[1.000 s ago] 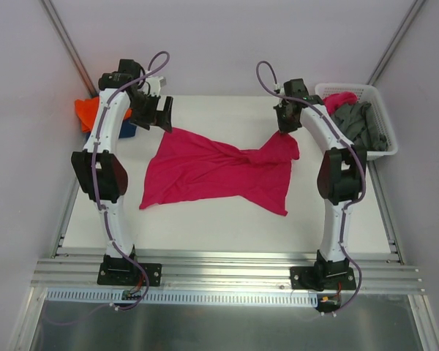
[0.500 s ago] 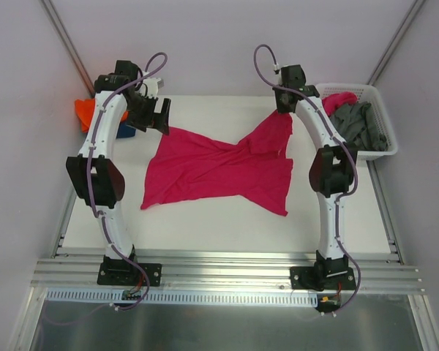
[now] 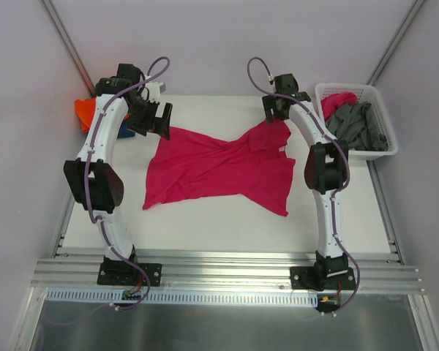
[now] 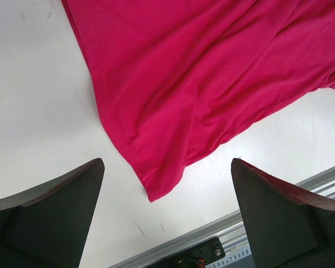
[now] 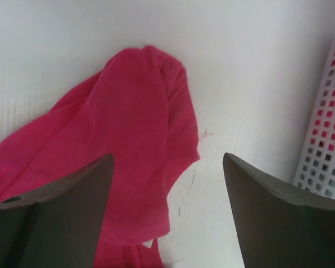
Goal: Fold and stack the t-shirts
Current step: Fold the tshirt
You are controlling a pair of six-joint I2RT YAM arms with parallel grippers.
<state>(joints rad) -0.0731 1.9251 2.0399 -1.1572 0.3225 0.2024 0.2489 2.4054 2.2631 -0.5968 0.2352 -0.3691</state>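
Left gripper [image 4: 164,163]: jaws spread fully, nothing between them. 1 magenta t-shirt [image 4: 201,84] lies flat on the table [image 4: 39,111], its hem corner just below the gap between the jaws.
Right gripper [image 5: 167,158]: jaws wide apart, empty. The shirt's bunched end lies under the gap. White basket [image 5: 330,128] sits just outside 1 finger.

T-shirt [image 3: 218,170] on table [image 3: 205,223], basket [image 3: 385,124] far right

White lattice basket [image 3: 344,87] sits at far right of white table [image 3: 205,219]
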